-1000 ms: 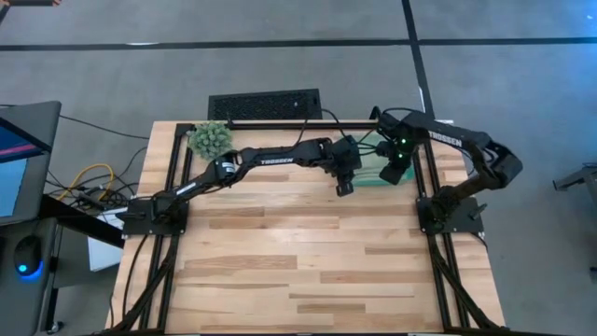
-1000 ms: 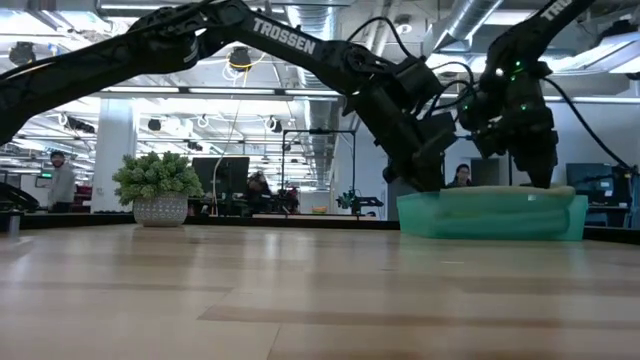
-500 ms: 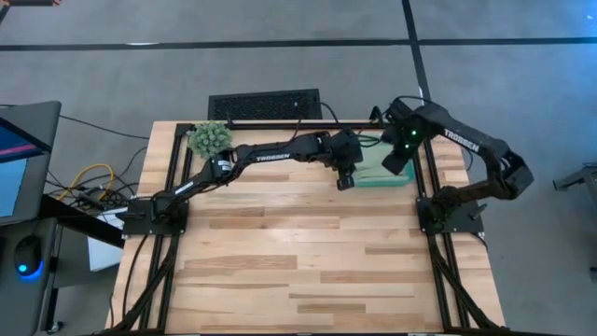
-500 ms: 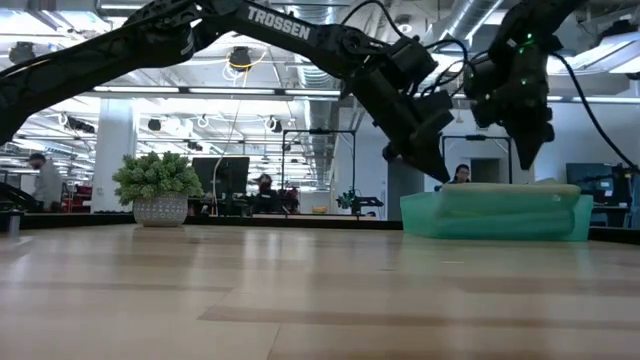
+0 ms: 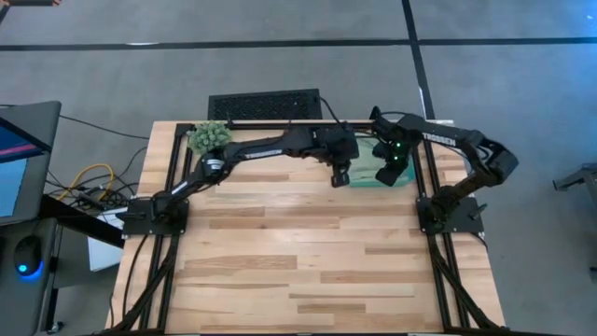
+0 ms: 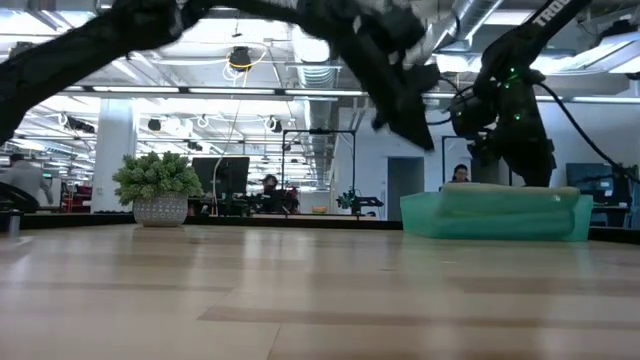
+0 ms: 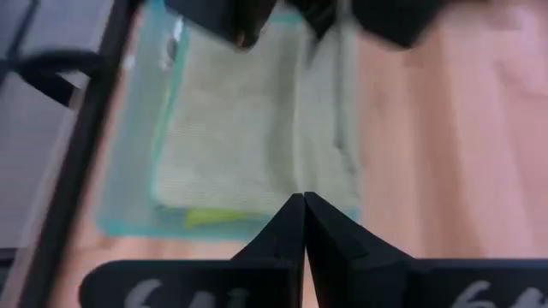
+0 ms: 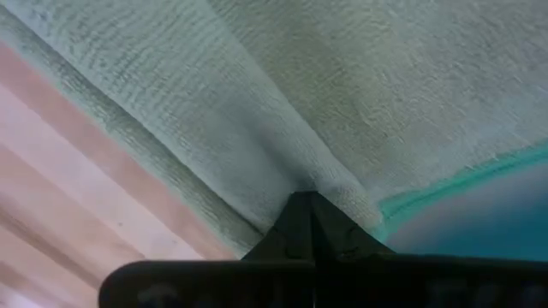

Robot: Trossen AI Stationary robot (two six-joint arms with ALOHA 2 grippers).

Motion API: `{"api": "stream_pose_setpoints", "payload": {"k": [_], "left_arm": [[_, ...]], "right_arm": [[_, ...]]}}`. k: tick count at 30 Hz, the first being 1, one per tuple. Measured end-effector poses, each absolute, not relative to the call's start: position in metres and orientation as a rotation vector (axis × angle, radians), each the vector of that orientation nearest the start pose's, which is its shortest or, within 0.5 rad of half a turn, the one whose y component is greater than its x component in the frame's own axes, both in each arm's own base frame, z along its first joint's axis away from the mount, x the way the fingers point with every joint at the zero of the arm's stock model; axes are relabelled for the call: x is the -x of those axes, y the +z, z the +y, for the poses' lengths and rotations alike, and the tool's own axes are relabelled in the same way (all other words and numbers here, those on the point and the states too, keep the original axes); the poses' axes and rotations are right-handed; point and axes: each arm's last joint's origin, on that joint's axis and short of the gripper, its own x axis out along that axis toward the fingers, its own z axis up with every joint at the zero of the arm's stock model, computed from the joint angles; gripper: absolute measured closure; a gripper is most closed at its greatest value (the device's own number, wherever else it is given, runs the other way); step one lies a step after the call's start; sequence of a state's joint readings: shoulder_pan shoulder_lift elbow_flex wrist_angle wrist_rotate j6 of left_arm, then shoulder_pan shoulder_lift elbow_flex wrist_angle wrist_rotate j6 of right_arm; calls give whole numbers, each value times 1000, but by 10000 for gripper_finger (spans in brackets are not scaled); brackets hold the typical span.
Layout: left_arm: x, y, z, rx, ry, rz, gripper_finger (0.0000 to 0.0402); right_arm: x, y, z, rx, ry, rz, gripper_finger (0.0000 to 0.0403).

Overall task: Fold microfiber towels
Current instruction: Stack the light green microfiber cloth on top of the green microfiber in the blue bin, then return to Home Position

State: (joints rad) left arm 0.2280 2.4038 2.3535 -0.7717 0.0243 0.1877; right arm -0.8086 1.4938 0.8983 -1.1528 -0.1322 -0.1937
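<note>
Right wrist view alone shows right gripper closed, empty, over pale towel; left gripper closed, empty.

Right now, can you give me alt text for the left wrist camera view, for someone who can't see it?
The left gripper, fingers shut and holding nothing, hangs above a teal tray of folded microfiber towels: a pale sage green one on top, a yellow edge showing beneath. The tray sits on the wooden table, with the right arm's dark parts beyond it.
</note>
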Motion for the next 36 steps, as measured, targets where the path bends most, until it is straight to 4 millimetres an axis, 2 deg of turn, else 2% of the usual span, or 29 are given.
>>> {"api": "stream_pose_setpoints", "payload": {"k": [4,8,11,13,16,18,21,23,27,30,36], "left_arm": [[-491,310,94,-147,139,830,401],[-476,328,77,-164,128,873,401],[-459,358,66,-160,129,829,401],[-444,375,58,-149,132,822,401],[-429,386,46,-139,129,829,401],[-418,395,36,-140,139,796,401],[-392,410,17,-136,148,722,401],[-375,411,5,-135,132,651,401],[-343,391,-13,-94,101,501,401],[-314,377,-14,-15,111,366,401],[-260,325,-10,120,156,257,401]], "right_arm": [[-156,192,-156,-647,-352,1587,401],[-152,220,-154,-630,-412,1509,397],[-147,245,-145,-602,-459,1418,394],[-141,259,-135,-590,-496,1344,394],[-132,282,-114,-558,-533,1194,395],[-128,293,-95,-514,-516,1058,395],[-123,308,-66,-457,-444,808,395],[-120,312,-50,-443,-387,655,395],[-119,310,-28,-416,-327,443,400],[-124,300,-15,-385,-273,375,400],[-136,271,8,-317,-145,336,401]]}}
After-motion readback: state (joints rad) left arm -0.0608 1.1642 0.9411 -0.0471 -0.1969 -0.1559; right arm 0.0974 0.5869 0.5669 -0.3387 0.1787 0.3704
